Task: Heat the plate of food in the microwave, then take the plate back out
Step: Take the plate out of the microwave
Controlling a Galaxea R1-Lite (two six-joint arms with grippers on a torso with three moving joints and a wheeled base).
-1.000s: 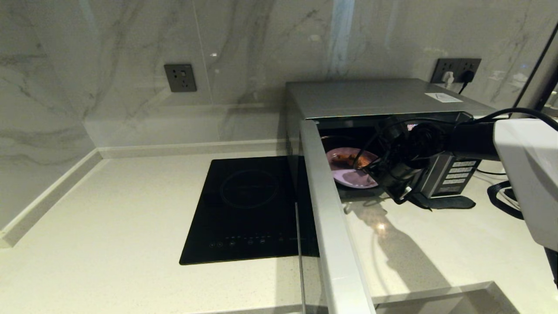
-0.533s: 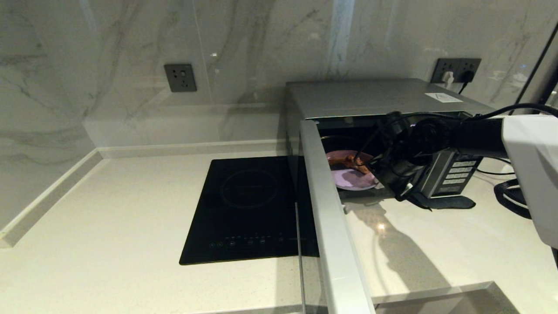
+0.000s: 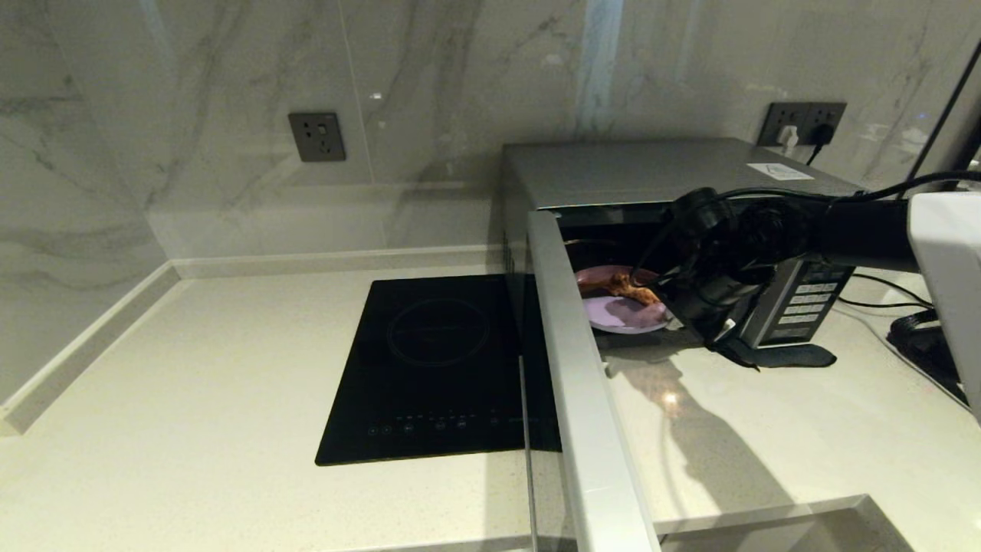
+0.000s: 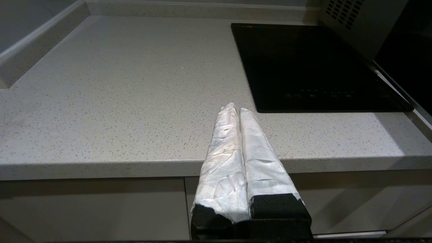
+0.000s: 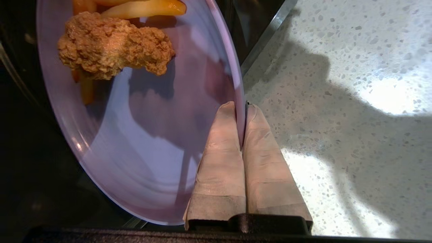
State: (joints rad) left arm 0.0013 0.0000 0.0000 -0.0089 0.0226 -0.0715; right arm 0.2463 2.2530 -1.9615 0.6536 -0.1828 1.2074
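1. The right gripper (image 5: 241, 108) has its two taped fingers (image 5: 221, 152) clamped tight on the rim of the round lavender-purple plate of food (image 5: 141, 135), one finger on top of the rim and one under it.
2. The brown fried chicken piece (image 5: 114, 45) and the orange fries (image 5: 145, 8) sit on the far side of that plate from the fingertips.
3. The plate hangs at the mouth of the boxy silver microwave (image 3: 659, 172), whose door (image 3: 582, 383) is swung wide open, with the speckled white stone counter (image 5: 337, 101) just beside the gripper.
4. The left gripper (image 4: 235, 109) is parked off the counter's front edge, fingers pressed together and holding nothing, with the flat black induction cooktop (image 4: 314, 64) ahead of it.
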